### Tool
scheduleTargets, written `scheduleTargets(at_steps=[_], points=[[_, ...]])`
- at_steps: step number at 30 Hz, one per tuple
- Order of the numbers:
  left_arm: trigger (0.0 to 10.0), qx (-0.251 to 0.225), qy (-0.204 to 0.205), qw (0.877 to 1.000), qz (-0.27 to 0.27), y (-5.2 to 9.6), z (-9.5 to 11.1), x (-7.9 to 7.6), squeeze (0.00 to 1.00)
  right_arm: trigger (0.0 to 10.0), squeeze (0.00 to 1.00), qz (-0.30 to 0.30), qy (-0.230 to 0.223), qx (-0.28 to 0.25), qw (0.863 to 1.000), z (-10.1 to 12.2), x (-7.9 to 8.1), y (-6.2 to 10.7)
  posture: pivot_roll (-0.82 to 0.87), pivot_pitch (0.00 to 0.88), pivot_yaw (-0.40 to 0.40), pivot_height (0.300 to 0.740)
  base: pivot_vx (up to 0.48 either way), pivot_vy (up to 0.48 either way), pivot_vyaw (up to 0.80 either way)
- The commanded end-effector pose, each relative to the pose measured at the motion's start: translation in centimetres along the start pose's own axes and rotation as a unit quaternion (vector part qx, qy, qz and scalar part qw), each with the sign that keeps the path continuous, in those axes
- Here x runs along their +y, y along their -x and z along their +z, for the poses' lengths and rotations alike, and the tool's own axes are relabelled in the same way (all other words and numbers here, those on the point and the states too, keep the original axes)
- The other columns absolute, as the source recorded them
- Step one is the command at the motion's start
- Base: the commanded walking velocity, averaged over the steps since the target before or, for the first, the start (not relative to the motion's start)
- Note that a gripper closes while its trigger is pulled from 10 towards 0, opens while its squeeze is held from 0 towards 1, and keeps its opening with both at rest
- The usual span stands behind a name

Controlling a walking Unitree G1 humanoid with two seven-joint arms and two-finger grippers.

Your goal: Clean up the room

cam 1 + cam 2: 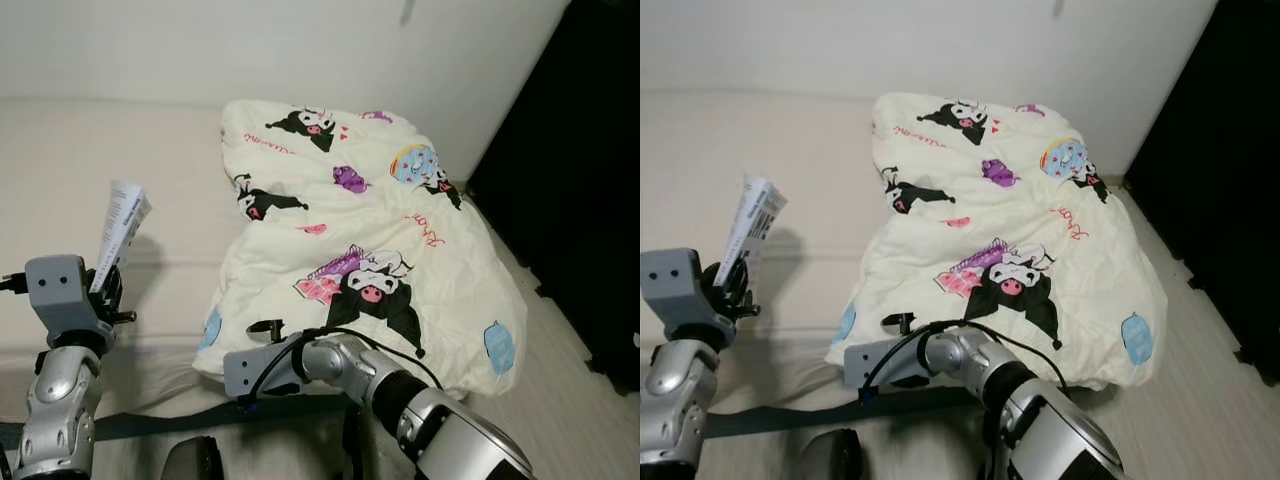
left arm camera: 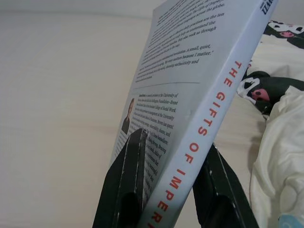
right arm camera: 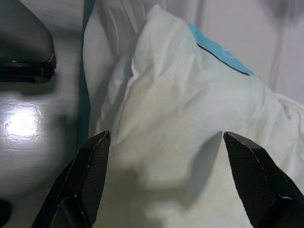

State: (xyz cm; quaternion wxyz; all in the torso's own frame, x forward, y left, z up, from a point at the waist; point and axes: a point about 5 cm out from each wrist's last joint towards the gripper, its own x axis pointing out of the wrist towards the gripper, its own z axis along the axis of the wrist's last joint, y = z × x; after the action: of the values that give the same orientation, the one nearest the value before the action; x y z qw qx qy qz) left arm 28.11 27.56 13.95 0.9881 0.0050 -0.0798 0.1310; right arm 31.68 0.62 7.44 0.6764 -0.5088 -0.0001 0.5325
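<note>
Your left hand (image 2: 166, 190) is clamped on a book (image 1: 122, 230), holding it upright above the bed (image 1: 100, 170), its red-lettered spine between the two fingers (image 2: 126, 185). The book stands well left of the duvet (image 1: 390, 230). That cream, cartoon-printed duvet lies crumpled across the bed's right side, reaching from the wall toward you. Your right hand (image 3: 164, 156) sits at the duvet's near left corner, fingers spread wide with a fold of the fabric bulging between them; whether they touch it, you cannot tell.
</note>
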Motion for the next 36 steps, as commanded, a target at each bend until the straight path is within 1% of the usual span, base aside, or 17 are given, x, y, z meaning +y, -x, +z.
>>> scheduleTargets(at_steps=[1, 6, 7, 8, 9, 10, 11, 21, 26, 31, 32, 34, 35, 36], points=[[10.0, -0.014, -0.002, 1.0, 0.001, 0.0, 0.7, 0.2, 0.0, 10.0, 0.0, 0.002, -0.008, -0.005, 1.0, 0.0, 0.3, 0.0, 0.07, 0.234, -0.129, 0.571, 0.0, 0.0, 0.0], [10.0, -0.015, -0.005, 1.0, 0.003, -0.2, 0.9, 0.5, 0.0, 10.0, 0.0, 0.006, -0.012, -0.003, 1.0, -0.1, 0.7, -0.2, 0.07, 0.24, -0.133, 0.571, 0.0, 0.0, 0.0], [10.0, -0.016, -0.006, 1.0, 0.004, -0.3, 1.0, 0.6, 0.0, 9.0, 0.0, 0.009, -0.013, 0.002, 1.0, -0.3, 0.9, -0.2, 0.07, 0.246, -0.134, 0.571, 0.0, 0.0, 0.0], [10.0, -0.016, -0.006, 1.0, 0.004, -0.3, 1.0, 0.6, 0.0, 9.0, 0.0, 0.009, -0.013, 0.002, 1.0, -0.3, 0.9, -0.2, 0.07, 0.246, -0.134, 0.571, 0.0, 0.0, 0.0], [10.0, -0.017, -0.007, 1.0, 0.005, -0.4, 1.2, 0.7, 0.0, 4.0, 0.0, 0.013, -0.019, 0.004, 1.0, -0.3, 1.0, -0.2, 0.07, 0.249, -0.134, 0.571, 0.0, 0.0, 0.0], [10.0, -0.018, -0.008, 1.0, 0.005, -0.4, 1.2, 0.7, 0.0, 4.0, 0.0, 0.015, -0.023, 0.005, 1.0, -0.4, 1.1, -0.2, 0.07, 0.249, -0.134, 0.571, 0.0, 0.0, 0.0], [10.0, -0.019, -0.009, 1.0, 0.005, -0.5, 1.3, 0.8, 0.0, 0.0, 0.0, 0.015, -0.026, 0.004, 1.0, -0.4, 1.2, -0.2, 0.07, 0.251, -0.135, 0.571, 0.0, 0.0, 0.0], [10.0, -0.02, -0.01, 1.0, 0.008, -0.5, 1.4, 1.1, 0.0, 0.0, 0.0, 0.018, -0.03, 0.001, 0.999, -0.5, 1.4, -0.2, 0.07, 0.247, -0.128, 0.571, 0.0, 0.0, 0.0], [10.0, -0.02, -0.009, 1.0, 0.006, -0.7, 1.3, 0.9, 0.0, 0.0, 0.0, 0.014, -0.02, 0.006, 1.0, -0.9, 1.1, 0.1, 0.06, 0.24, -0.132, 0.571, 0.0, 0.0, 0.0], [10.0, -0.021, -0.008, 1.0, 0.006, -0.7, 1.3, 0.8, 0.0, 0.0, 0.0, 0.014, -0.019, 0.006, 1.0, -1.0, 1.0, 0.2, 0.06, 0.24, -0.132, 0.571, 0.0, 0.0, 0.0], [10.0, -0.021, -0.007, 1.0, 0.006, -0.7, 1.3, 0.7, 0.0, 0.0, 0.0, 0.018, -0.028, 0.001, 0.999, -0.9, 0.9, 0.2, 0.06, 0.239, -0.135, 0.571, 0.0, 0.0, 0.0], [10.0, -0.02, -0.006, 1.0, 0.007, -0.7, 1.2, 0.7, 0.0, 0.0, 0.0, 0.035, -0.065, -0.019, 0.997, -0.5, 1.0, 0.2, 0.06, 0.239, -0.135, 0.571, 0.0, 0.0, 0.0], [10.0, -0.02, -0.006, 1.0, 0.007, -0.7, 1.2, 0.7, 0.0, 0.0, 0.0, 0.035, -0.065, -0.019, 0.997, -0.5, 1.0, 0.2, 0.06, 0.239, -0.135, 0.571, 0.0, 0.0, 0.0], [10.0, -0.02, -0.006, 1.0, 0.007, -0.6, 1.2, 0.7, 0.0, 0.0, 0.0, 0.049, -0.095, -0.036, 0.994, -0.1, 1.1, 0.1, 0.05, 0.239, -0.134, 0.571, 0.0, 0.0, 0.0]])
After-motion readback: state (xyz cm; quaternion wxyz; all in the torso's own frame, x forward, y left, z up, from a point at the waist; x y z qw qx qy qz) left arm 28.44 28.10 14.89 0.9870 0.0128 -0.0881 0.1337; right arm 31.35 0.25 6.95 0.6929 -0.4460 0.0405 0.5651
